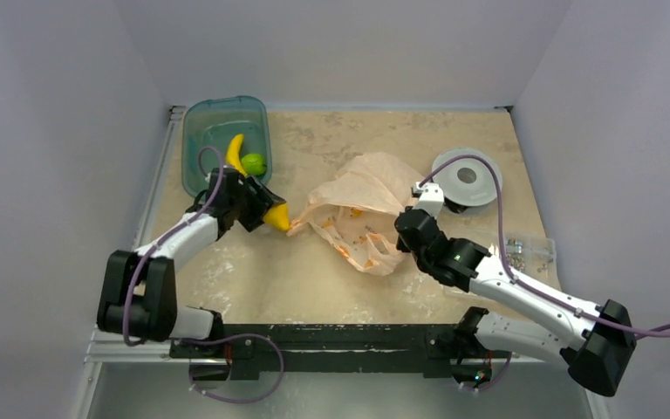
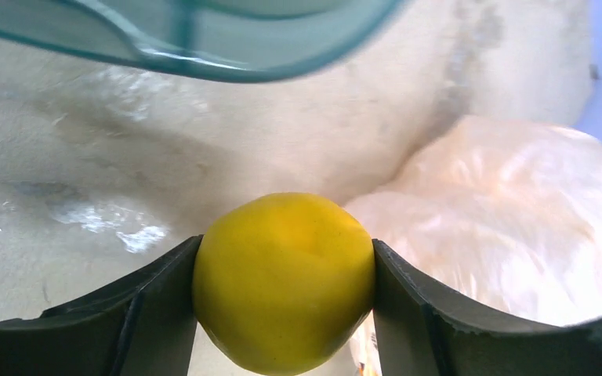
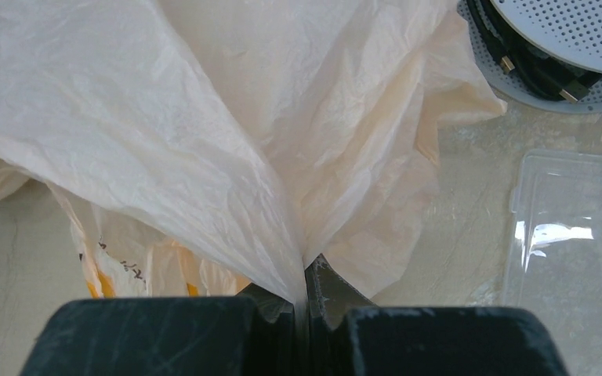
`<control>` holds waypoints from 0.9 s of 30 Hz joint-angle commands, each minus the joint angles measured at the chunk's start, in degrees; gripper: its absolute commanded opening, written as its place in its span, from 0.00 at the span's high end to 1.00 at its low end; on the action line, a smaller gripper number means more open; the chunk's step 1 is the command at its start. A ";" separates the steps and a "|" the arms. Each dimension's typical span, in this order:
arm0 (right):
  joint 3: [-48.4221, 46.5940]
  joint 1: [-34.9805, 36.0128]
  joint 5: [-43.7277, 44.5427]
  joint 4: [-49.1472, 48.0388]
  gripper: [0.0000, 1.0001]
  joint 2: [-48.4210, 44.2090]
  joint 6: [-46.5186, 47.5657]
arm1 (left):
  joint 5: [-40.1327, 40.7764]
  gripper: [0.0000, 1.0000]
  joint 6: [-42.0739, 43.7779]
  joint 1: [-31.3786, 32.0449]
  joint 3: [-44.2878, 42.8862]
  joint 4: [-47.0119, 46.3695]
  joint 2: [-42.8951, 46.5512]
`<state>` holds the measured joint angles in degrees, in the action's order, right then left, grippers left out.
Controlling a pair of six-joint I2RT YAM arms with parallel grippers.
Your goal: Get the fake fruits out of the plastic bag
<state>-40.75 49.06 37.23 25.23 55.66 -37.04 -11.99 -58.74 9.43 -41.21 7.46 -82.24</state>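
Yellow toy fruit (image 2: 282, 290) sits squeezed between the two dark fingers (image 2: 157, 298) of the left gripper (image 1: 270, 214). It hangs just past the near rim of the blue-green bin (image 1: 194, 131) and close to the left edge of the plastic bag (image 1: 362, 205). A banana (image 1: 235, 153) and a green fruit (image 1: 254, 164) lie touching inside the bin.

The bag lies crumpled in the middle of the table (image 1: 314, 279). The right gripper (image 3: 304, 286) has its fingers pressed together, pinching a fold at the bag's right edge. A round grey disc (image 1: 467, 177) sits near that side, and a clear packet (image 1: 532, 249) lies by the table's right edge. A wide bare patch of table shows in front of the bag, between the two arms.
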 commanded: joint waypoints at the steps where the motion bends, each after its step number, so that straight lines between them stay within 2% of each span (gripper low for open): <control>1: -0.24 -0.19 -1.43 -2.40 1.00 1.27 0.51 | 0.41 1.00 7.74 1.65 0.21 -2.78 12.07; 7: -3.01 -0.15 -6.89 -5.02 1.00 3.02 1.99 | -2.92 1.00 22.48 9.80 2.45 -6.45 25.61; 11: -5.11 -0.19 -9.67 -5.52 1.00 3.08 2.45 | 1.68 1.00 33.81 17.06 7.59 -17.00 32.79; 14: -5.35 -0.17 -10.62 -5.84 1.00 2.11 2.93 | -0.19 1.00 38.90 19.08 10.44 -26.75 34.00; 19: -4.44 -0.19 -11.18 -6.12 1.00 1.03 3.07 | -0.77 1.00 48.95 22.13 6.43 -36.01 29.54; 23: -4.51 -0.19 -10.66 -4.51 1.00 0.51 2.49 | -0.67 1.00 54.77 22.24 -1.72 -32.30 25.63; 25: -4.22 -0.17 -10.33 -3.77 1.00 -0.39 2.28 | 3.77 1.00 52.37 21.95 -5.78 -26.23 25.80; 27: -3.66 -0.19 -9.32 -3.18 1.00 -1.65 1.86 | 3.22 1.00 47.54 20.58 -8.99 -21.41 27.01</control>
<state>-43.72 49.06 26.79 21.85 56.90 -34.89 -11.05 -9.89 31.53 -42.15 -17.39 -57.49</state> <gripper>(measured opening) 0.005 0.671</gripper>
